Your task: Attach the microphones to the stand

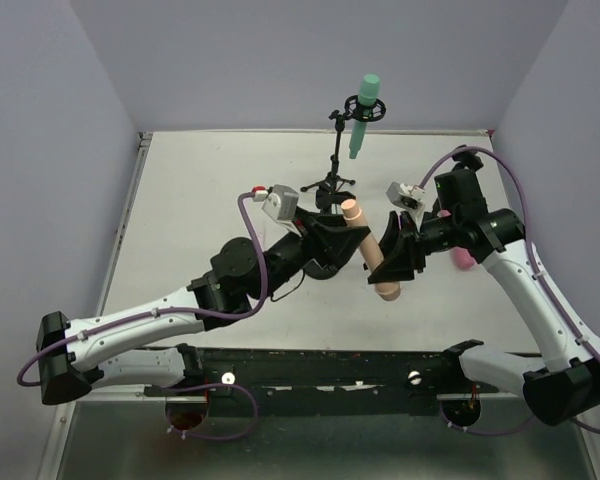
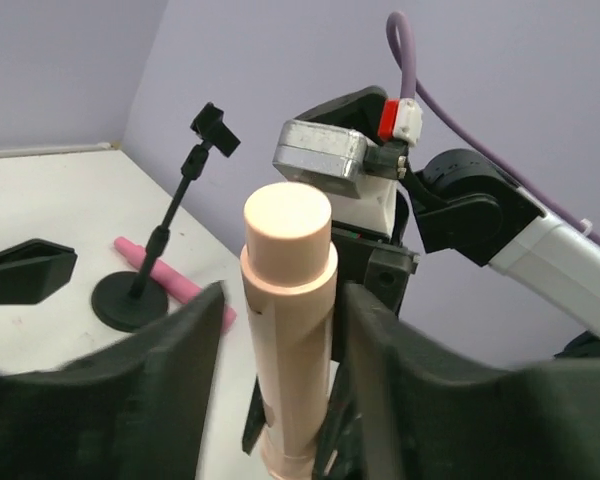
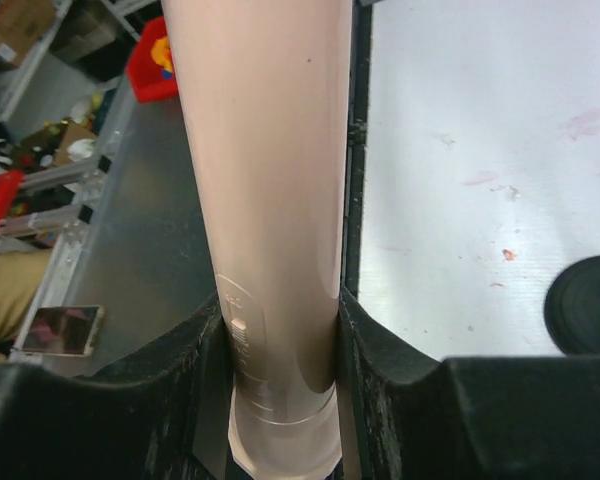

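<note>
Beige-peach microphone [image 1: 367,248] clamped by right end effector [image 3: 280,335]; grip of left end effector [image 2: 280,320] unclear.

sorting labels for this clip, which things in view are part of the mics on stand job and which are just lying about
For the job: green microphone clipped in its stand; beige microphone; pink microphone; empty stand.
Just lying about: phone; red bin; cardboard boxes, all off the table.

Lavender walls [image 1: 310,60] on three sides, plain, evenly lit. White table [image 1: 200,200], faint reddish smudges [image 3: 588,122] on it. Past its near edge: grey metal ledge [image 3: 130,220], phone [image 3: 58,330] on it, red bins [image 3: 148,70], cardboard boxes [image 3: 18,25].
</note>
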